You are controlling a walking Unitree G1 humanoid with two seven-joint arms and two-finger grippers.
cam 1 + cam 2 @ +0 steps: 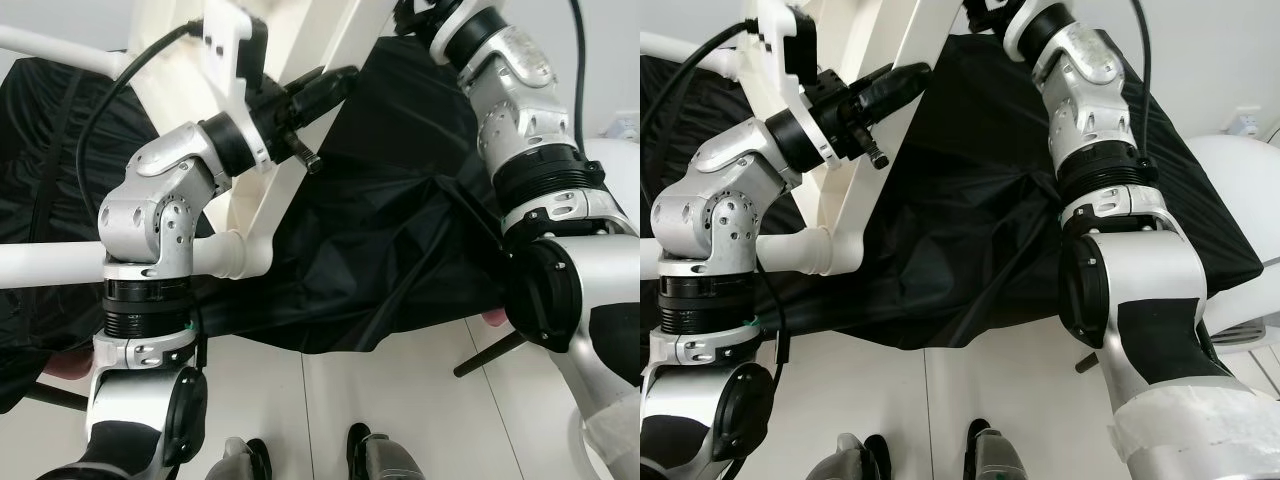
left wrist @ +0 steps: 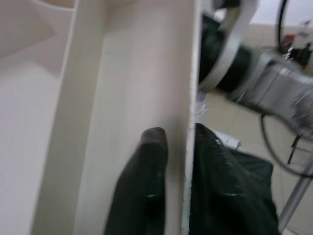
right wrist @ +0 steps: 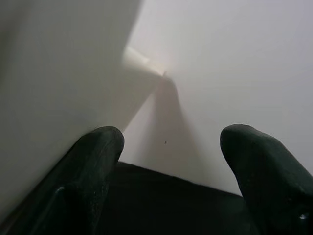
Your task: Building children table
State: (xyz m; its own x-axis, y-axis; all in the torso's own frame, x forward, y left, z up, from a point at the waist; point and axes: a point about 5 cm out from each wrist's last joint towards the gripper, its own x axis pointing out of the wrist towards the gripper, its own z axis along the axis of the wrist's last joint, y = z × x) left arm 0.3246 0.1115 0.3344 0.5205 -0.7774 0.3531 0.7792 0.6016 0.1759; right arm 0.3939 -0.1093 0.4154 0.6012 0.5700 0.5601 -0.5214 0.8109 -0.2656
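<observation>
The white table frame [image 1: 290, 150] lies tilted over a black cloth [image 1: 400, 230], and a round white leg [image 1: 50, 262] runs off to the left. My left gripper [image 1: 335, 85] reaches across the frame's slanted panel. In the left wrist view, the left gripper [image 2: 178, 134] is shut on the thin panel edge [image 2: 188, 73], with one black finger [image 2: 146, 171] on each side. My right gripper [image 3: 171, 137] is raised at the top of the scene, at the frame's far end. It is open, its fingertips [image 3: 98, 147] spread before a white surface with nothing between them.
The black cloth drapes over a low stand with dark metal legs [image 1: 490, 355]. Pale tiled floor [image 1: 400, 410] lies in front, with my feet [image 1: 370, 450] at the bottom edge. A white rounded object [image 1: 1240, 180] sits at the right. My right arm is beyond the panel.
</observation>
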